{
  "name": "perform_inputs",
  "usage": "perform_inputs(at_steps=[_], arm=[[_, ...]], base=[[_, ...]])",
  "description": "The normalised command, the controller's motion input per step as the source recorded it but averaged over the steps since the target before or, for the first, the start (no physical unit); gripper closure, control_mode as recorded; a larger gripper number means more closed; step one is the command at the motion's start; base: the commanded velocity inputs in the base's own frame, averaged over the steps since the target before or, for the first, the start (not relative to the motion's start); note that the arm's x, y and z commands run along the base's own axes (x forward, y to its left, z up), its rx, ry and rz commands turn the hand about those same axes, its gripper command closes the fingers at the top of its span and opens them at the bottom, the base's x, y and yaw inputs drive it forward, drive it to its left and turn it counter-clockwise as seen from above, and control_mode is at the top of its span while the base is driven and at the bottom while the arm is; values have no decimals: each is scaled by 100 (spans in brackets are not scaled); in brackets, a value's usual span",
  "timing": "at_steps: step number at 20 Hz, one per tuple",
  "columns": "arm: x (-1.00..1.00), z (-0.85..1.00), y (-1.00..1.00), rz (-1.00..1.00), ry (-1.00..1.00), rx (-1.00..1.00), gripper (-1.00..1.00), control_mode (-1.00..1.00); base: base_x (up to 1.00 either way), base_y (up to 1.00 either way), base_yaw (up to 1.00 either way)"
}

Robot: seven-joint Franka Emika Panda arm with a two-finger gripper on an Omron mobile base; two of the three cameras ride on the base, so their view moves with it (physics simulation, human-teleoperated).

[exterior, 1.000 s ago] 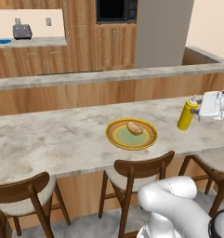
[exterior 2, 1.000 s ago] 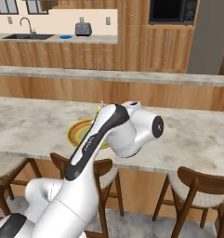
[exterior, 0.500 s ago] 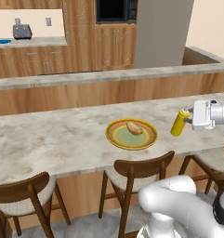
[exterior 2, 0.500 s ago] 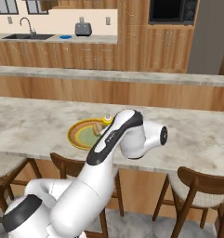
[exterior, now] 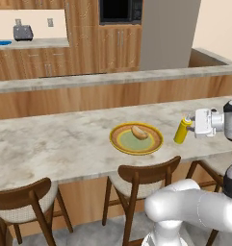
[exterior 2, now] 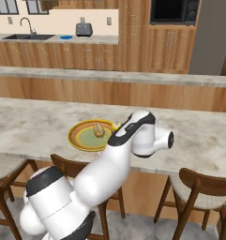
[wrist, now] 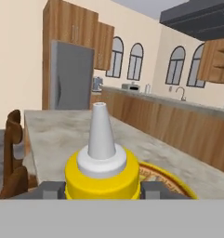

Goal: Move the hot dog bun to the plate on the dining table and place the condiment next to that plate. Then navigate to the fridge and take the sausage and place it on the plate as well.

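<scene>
The gripper (exterior: 188, 129) has its jaws closed on the condiment (exterior: 182, 131) — a yellow squeeze bottle with a smooth round shoulder and a white cone nozzle. Its long axis leans, nozzle tipped up toward the gripper and base toward the near edge of the dining table (exterior: 55, 144). I cannot tell if the base touches the stone. Just left of it, near the near edge, lies the round plate (exterior: 136, 139) — yellow-orange bands, pale green centre. The oblong tan hot dog bun (exterior: 139, 132) rests in it, lying diagonally. The tabletop is beige marbled stone on a wood-panelled base.
</scene>
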Motion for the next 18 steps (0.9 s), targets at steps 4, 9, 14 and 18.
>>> perform_inputs(at_steps=[4, 9, 14, 18], arm=[[0, -47, -11, 2, 0, 0, 100, -100], [11, -36, 1, 2, 0, 0, 100, -100], [44, -15, 3, 1, 0, 0, 100, -100], [32, -26, 0, 0, 0, 0, 100, -100]], base=[[0, 0, 0], [0, 0, 0], [0, 0, 0], [0, 0, 0]])
